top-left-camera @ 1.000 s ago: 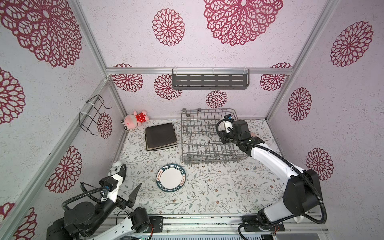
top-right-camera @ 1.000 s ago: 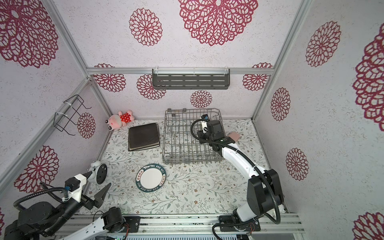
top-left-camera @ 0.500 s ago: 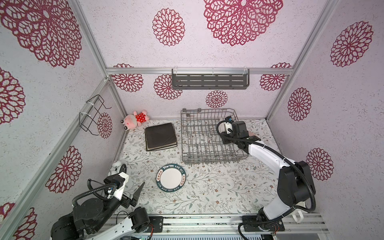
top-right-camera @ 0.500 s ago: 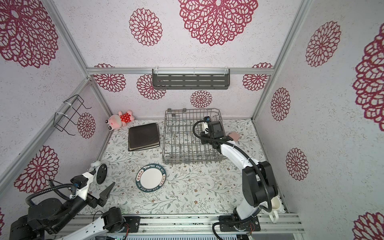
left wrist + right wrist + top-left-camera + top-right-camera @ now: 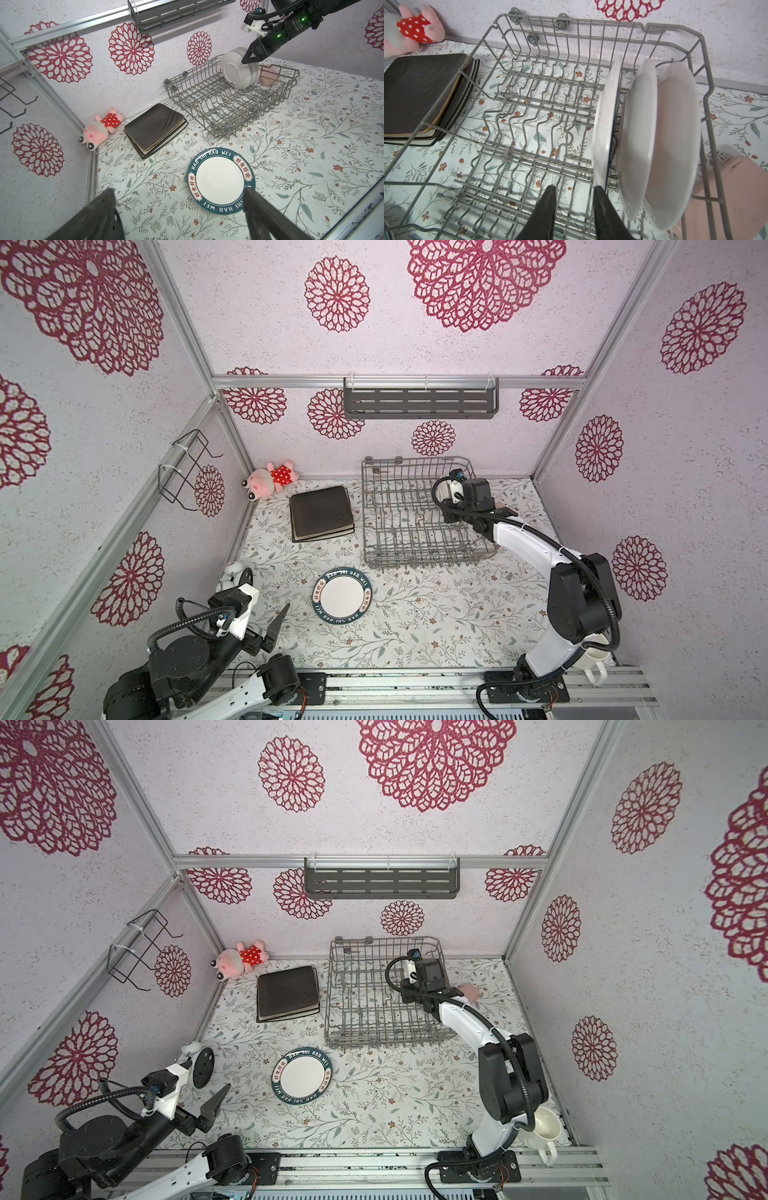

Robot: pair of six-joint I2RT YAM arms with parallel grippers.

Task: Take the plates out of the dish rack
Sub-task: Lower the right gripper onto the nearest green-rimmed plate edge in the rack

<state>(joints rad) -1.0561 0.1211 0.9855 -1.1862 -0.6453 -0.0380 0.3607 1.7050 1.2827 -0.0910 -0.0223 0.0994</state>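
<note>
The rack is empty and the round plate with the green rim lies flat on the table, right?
Not empty: the right wrist view shows three white plates standing in the dish rack. The green-rimmed plate does lie flat on the table.

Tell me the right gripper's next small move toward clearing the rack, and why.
Probably a slight sideways shift of the right gripper toward the nearest plate. In the right wrist view its fingers stand apart with nothing between them, the plate's rim lying just beside one finger rather than in the gap. It is one of three standing upright in the dish rack.
</note>
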